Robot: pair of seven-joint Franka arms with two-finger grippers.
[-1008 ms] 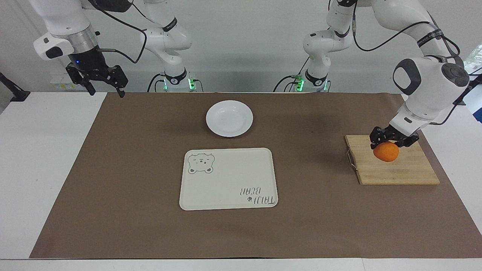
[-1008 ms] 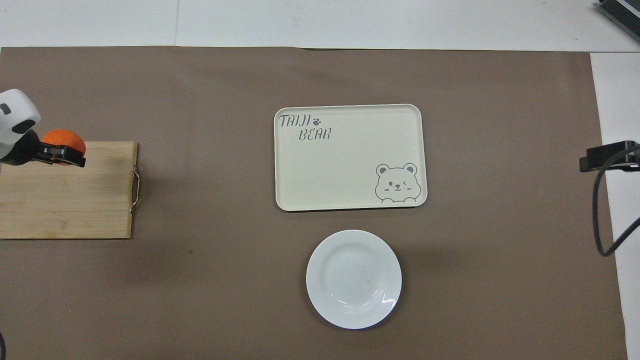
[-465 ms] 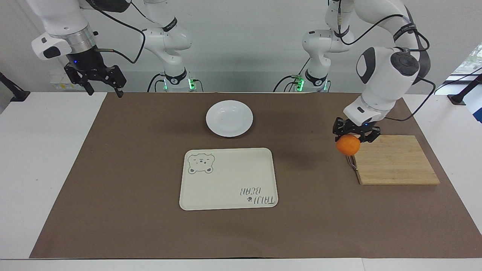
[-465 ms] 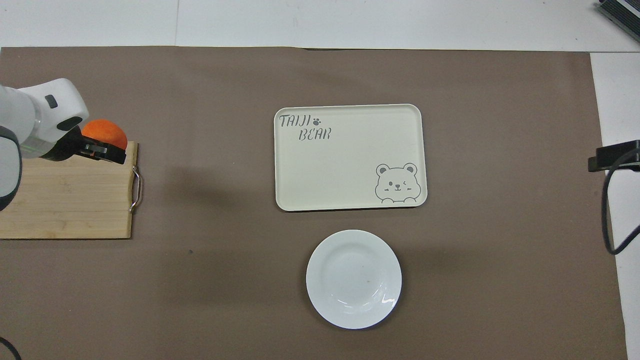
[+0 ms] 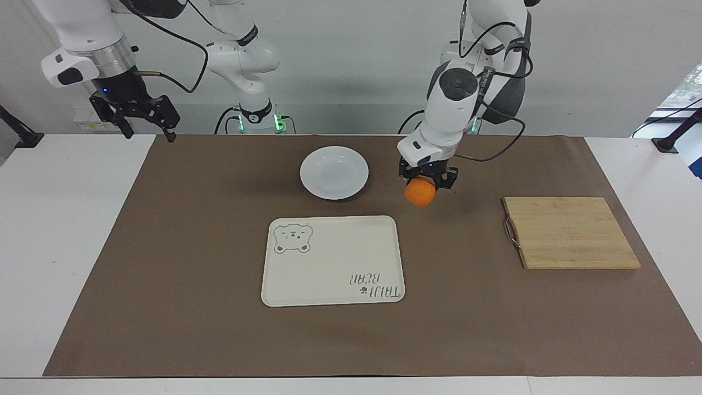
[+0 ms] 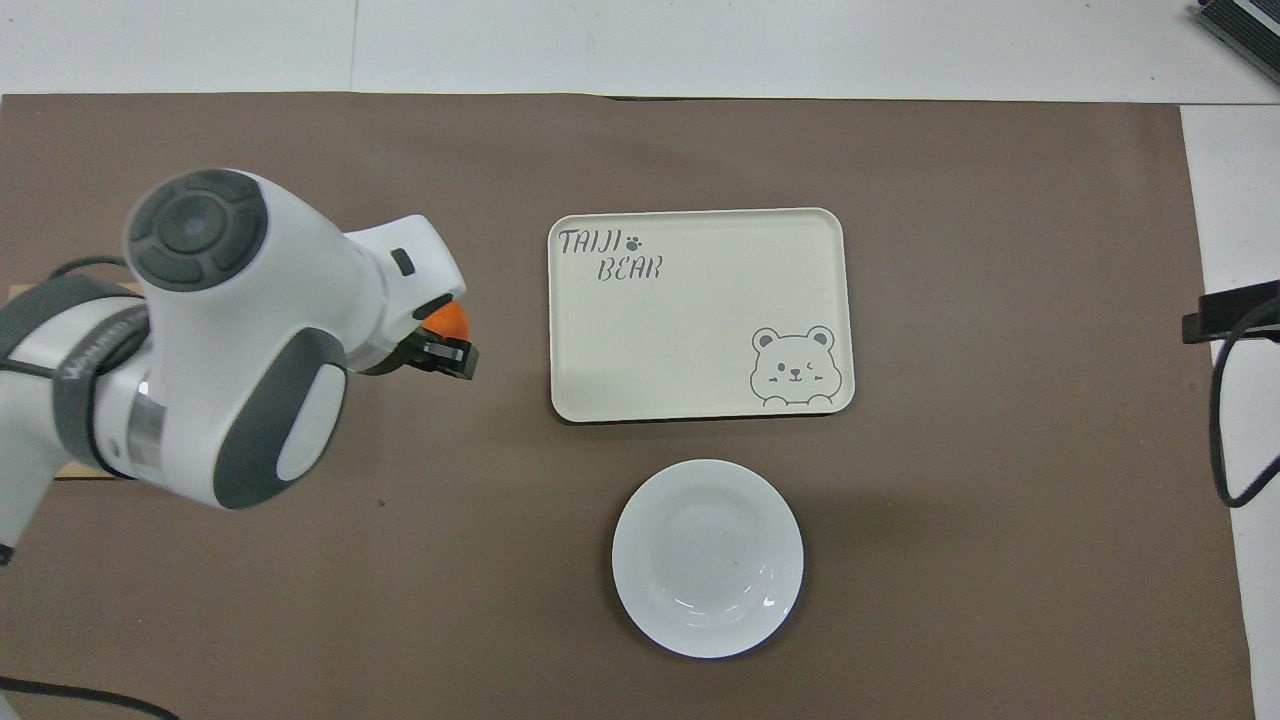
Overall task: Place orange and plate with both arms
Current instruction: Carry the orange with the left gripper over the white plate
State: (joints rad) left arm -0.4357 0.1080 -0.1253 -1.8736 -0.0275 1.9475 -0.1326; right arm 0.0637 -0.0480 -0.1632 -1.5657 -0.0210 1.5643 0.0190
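Facing view shows the left claw [image 5: 421, 184] clamped on the orange [image 5: 420, 192], with the plate [image 5: 334, 172] beside it toward the right claw [image 5: 143, 114] (open, waiting).

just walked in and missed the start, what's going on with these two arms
The left arm's end effector is shut on the small round orange fruit, holding it in the air over the brown table mat, between the round glossy white plate and the wooden cutting board. The plate and the cream rectangular bear tray hold nothing. The right arm's end effector waits, open, above its end of the table.
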